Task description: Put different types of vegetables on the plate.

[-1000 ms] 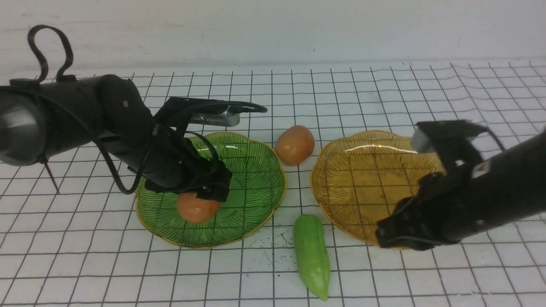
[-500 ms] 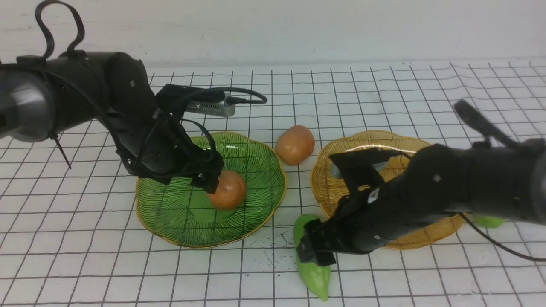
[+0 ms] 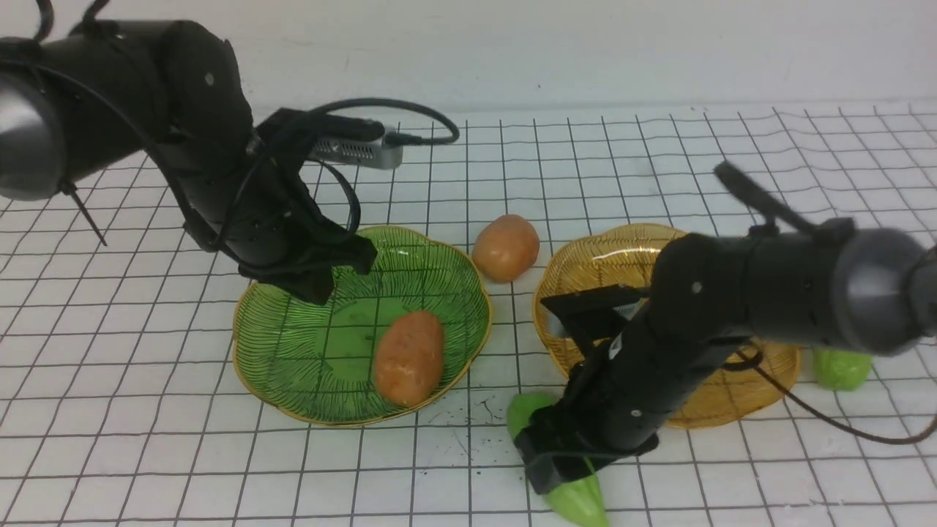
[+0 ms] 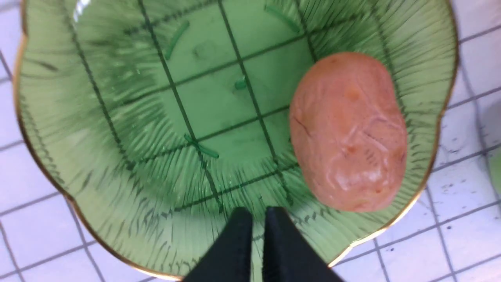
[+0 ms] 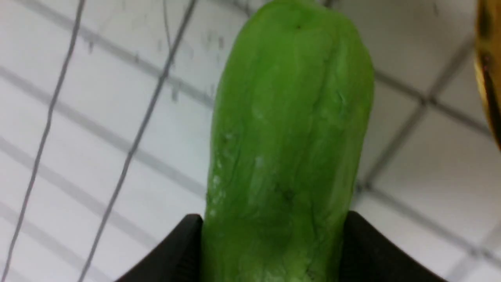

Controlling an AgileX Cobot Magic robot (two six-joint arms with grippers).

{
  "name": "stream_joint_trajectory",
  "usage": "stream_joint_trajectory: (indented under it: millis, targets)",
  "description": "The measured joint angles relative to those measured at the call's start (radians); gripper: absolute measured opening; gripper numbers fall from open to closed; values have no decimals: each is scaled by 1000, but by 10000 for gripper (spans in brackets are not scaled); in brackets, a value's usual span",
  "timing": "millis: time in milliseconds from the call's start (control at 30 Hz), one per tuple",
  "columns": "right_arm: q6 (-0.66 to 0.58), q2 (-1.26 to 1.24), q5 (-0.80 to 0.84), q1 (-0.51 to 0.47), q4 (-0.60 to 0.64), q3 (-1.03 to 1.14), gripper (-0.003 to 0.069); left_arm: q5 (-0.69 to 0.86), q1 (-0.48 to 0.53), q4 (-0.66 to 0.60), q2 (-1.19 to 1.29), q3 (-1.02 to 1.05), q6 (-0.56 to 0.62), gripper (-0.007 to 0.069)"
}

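Colours noted: bench (image 3: 146, 454) white with a thin black grid. Left plate (image 3: 293, 351) translucent green, fine dark radial ribbing, gold rim. Right plate (image 3: 622, 256) translucent amber, same ribbing. Potato in the left plate (image 3: 408, 357) and potato on the bench (image 3: 474, 158) both orange-brown. Near gourd (image 3: 578, 501) and right gourd (image 3: 842, 368) light green. Left fingers (image 4: 238, 243) and right fingers (image 5: 176, 250) black.

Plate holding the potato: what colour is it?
Green plate with a gold rim, best in left wrist view.
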Motion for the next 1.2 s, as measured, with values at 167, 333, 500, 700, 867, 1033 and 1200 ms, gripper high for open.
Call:
stream_joint_trajectory:
  millis: [167, 333, 500, 700, 867, 1033, 1200]
  targets:
    - [19, -168, 44, -8, -64, 0, 391, 10, 0, -25, -14, -21, 5, -8]
    - [115, -278, -55, -183, -188, -2, 391, -77, -5, -147, -15, -30, 40, -3]
    - [154, -214, -21, -397, -166, -2, 391, -233, -62, -179, 0, -41, 46, 74]
    - [94, -140, -6, -475, -66, -2, 391, -289, -140, -181, 116, -163, 46, 235]
    - [6, -106, -29, -477, 38, -2, 391, -269, -175, -136, 260, -321, 46, 393]
    - [-39, -81, -40, -477, 73, -2, 422, -265, -187, -93, 392, -461, 36, 512]
    - [-55, -78, -34, -477, 79, -2, 554, -260, -187, -76, 522, -597, 1, 552]
